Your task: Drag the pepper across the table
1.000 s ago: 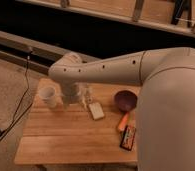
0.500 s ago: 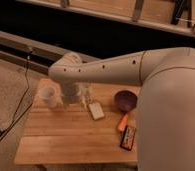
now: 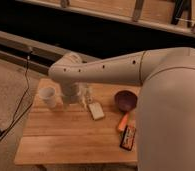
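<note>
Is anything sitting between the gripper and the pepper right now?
Yes. The gripper hangs over the back left of the table, beside the white cup; the beige block lies between it and the pepper.

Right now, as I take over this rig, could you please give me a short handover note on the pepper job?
Gripper: open, holding nothing, hanging high over the back left of the table, beside the white cup.
Pepper: lying towards the right of the view, between the purple bowl and the black packet, well apart from the gripper.
Done: nothing visible; the pepper is untouched.
Left: bring the gripper to the pepper, make contact, and drag it across the table.
</note>
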{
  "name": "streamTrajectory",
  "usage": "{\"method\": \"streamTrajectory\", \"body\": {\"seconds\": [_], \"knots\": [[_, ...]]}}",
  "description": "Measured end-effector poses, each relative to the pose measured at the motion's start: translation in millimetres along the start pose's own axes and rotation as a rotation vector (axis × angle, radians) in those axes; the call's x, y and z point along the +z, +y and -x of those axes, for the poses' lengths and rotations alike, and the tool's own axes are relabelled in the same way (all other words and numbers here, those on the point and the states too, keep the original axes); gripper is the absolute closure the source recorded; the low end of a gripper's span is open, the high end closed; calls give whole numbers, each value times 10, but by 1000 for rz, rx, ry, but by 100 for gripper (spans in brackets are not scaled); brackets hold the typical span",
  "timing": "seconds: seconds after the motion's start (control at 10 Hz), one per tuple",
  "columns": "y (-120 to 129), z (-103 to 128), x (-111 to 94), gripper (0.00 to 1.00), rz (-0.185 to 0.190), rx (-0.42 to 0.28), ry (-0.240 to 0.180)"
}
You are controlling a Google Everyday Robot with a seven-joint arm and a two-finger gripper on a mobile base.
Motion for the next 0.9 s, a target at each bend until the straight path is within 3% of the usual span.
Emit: {"method": "streamTrajectory", "body": {"seconds": [0.5, 0.9], "knots": [[38, -10, 126, 35, -18, 0, -5], [-176, -118, 197, 35, -49, 54, -36]]}}
